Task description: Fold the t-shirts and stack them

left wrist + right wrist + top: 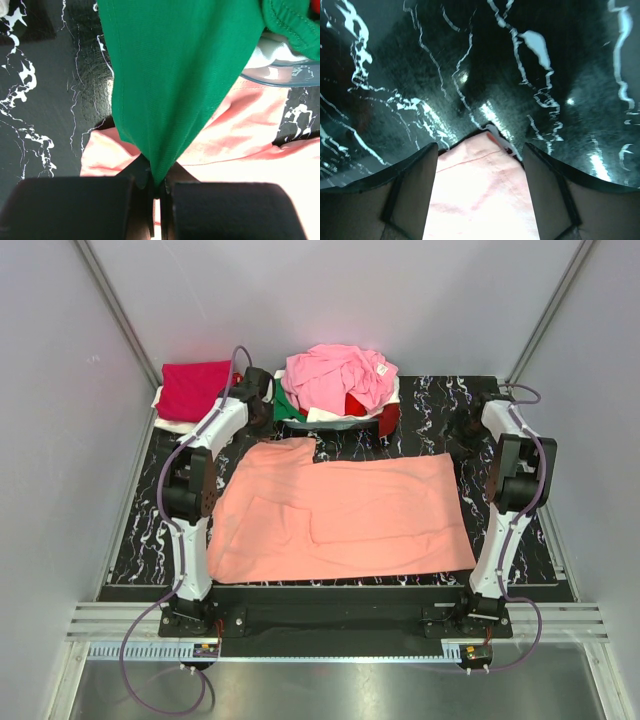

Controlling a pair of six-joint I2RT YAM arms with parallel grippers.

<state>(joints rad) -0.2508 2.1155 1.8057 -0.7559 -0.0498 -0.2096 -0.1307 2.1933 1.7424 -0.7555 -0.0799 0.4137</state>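
Left pincer (157, 187) was clenched on a fold of the soft green cotton t-shirt (175, 75). Right pincer (480, 150) was released, jaws straddling a far corner of the flat salmon-orange cotton t-shirt (480, 200), which lay spread mid-way on the black white-veined marble-patterned mat (470, 60).

I judged the right should sit low and bite only that corner, and the green should be kept clear of the salmon.

I counted two pincers, one salmon shirt, one green, one crumpled light pink cotton t-shirt (335, 375) and one folded crimson-magenta cotton t-shirt (195, 388).
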